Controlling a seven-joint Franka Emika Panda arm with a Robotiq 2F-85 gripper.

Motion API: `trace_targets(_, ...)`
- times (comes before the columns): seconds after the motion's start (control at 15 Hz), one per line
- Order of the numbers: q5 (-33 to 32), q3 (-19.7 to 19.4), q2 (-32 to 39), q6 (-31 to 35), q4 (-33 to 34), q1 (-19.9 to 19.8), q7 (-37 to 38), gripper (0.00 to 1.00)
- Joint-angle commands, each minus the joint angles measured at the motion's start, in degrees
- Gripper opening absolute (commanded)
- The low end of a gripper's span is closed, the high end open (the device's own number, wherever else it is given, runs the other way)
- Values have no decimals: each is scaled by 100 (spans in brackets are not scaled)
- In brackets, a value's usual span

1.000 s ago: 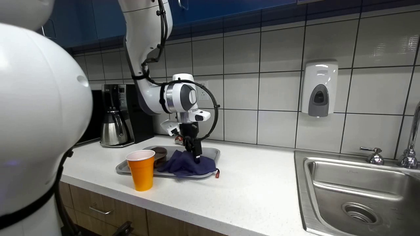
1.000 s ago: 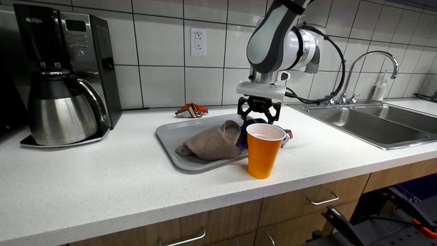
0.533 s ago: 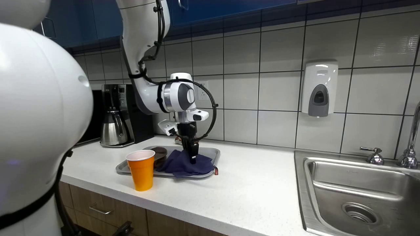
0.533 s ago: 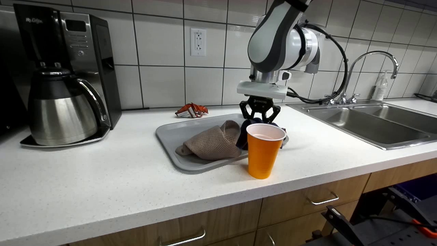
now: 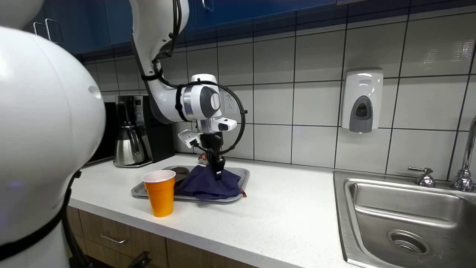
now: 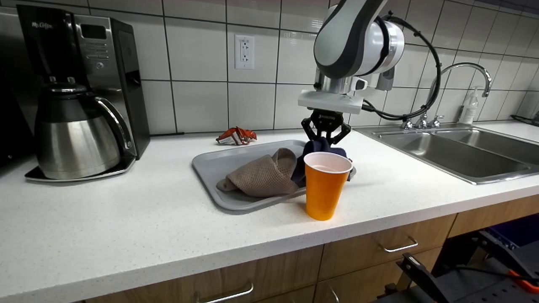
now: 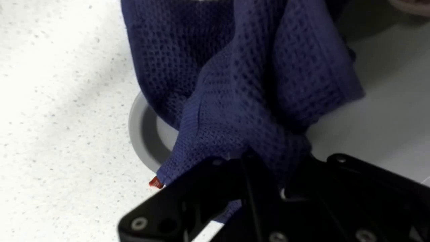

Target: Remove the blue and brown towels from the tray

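The blue towel (image 5: 208,187) lies bunched on the grey tray (image 6: 219,162), its middle pulled up into a peak. My gripper (image 6: 326,142) is shut on that peak from above. In the wrist view the cloth of the blue towel (image 7: 218,101) runs up between the fingers, and the fingertips are partly hidden by it. A red tag at one corner hangs at the tray's edge. Beside the blue towel, on the same tray, the brown towel (image 6: 265,174) sits folded over; an orange cup partly covers it in an exterior view.
The orange cup (image 6: 324,189) stands upright close in front of the tray. Behind the tray lies a red wrapper (image 6: 236,136) near the tiled wall. A coffee maker (image 6: 101,84) with its steel pot and a sink (image 5: 401,219) flank the work area.
My gripper has moved from open over the blue towel to shut on it. It has risen a little, drawing the cloth upward, and the red tag has shifted toward the tray.
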Motion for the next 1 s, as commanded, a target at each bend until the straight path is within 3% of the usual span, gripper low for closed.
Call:
trace_targets(0.0, -275, -87, -655, -183, -377, 30, 233, 3)
trace_targets(0.47, -795, -58, -1410, -212, -687, -289, 497, 3)
trace_targets(0.93, -1285, 30, -2041, -263, -922, -969, 805, 3)
